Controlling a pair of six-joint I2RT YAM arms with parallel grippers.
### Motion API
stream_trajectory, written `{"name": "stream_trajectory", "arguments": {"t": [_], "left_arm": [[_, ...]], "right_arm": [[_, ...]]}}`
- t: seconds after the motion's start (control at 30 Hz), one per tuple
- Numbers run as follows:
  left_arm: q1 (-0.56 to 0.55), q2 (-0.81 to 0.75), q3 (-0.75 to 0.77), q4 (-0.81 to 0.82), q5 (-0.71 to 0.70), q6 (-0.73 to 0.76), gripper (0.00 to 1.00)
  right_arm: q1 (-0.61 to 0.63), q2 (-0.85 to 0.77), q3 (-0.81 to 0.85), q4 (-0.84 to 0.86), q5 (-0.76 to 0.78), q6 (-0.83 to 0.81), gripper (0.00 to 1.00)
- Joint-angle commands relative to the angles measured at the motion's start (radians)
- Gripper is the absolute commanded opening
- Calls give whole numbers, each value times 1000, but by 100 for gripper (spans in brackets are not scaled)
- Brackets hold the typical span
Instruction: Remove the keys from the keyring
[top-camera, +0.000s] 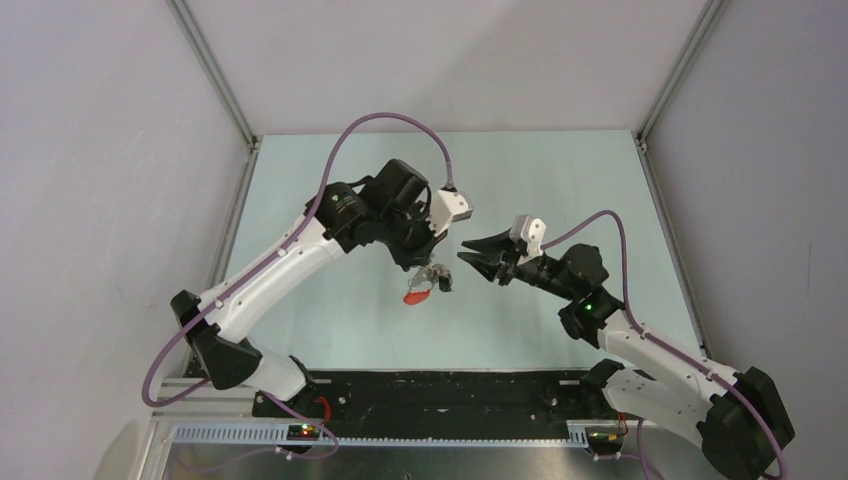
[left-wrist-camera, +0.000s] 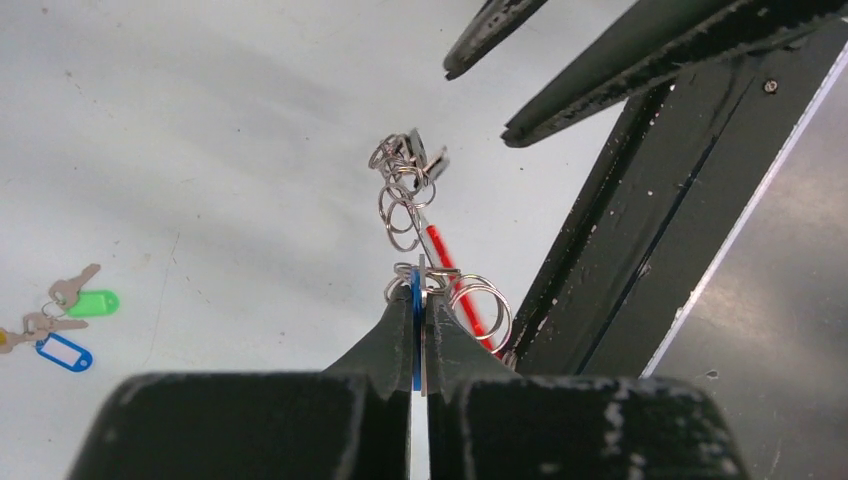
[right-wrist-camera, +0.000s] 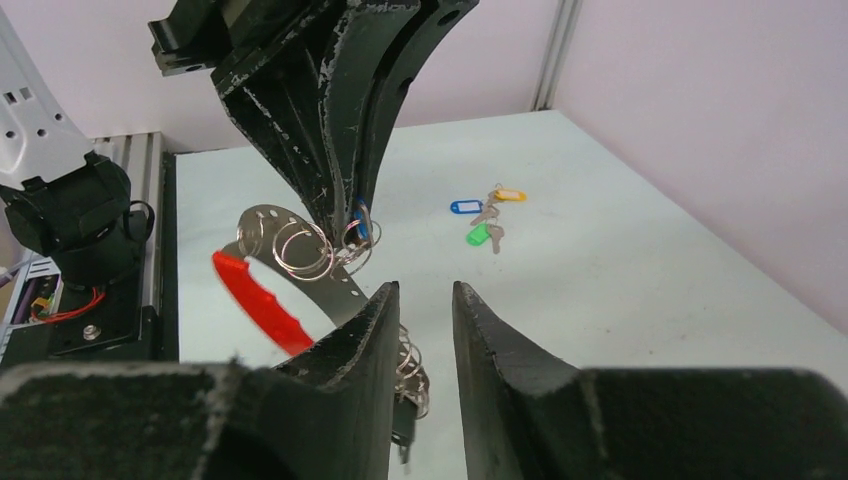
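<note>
Left claw (left-wrist-camera: 420, 292) is clamped shut on the blue tag (left-wrist-camera: 415, 322) of the keys (left-wrist-camera: 408, 158), and the bunch dangles from it near the middle of the table (top-camera: 520, 330). In the left wrist view the keyring (left-wrist-camera: 482, 300) with its red strap (left-wrist-camera: 447, 268) sits just at three o'clock of the fingertips. Right claw (right-wrist-camera: 424, 296) stands narrowly parted, nothing between its jaws. In the top view it is at two o'clock of the bunch, close but apart. A second cluster (right-wrist-camera: 487, 215) with tan, blue and green tags lies on the table at two o'clock in the right wrist view.
</note>
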Motion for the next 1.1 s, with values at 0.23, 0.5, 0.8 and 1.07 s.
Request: {"name": "stream_trajectory", "arguments": {"t": [0.23,0.5,0.8,1.07], "left_arm": [[-33,-57,10,29,18,57,0],[-38,-63,12,31,28,64,0],[-44,-68,2,32,28,73,0],[-47,-74,-3,31,21,73,0]], "right_arm": [[5,55,45,46,-143,15,26],[33,93,51,75,-144,24,25],[38,97,56,99,-83,6,21],[14,57,55,63,-60,-11,23]]}}
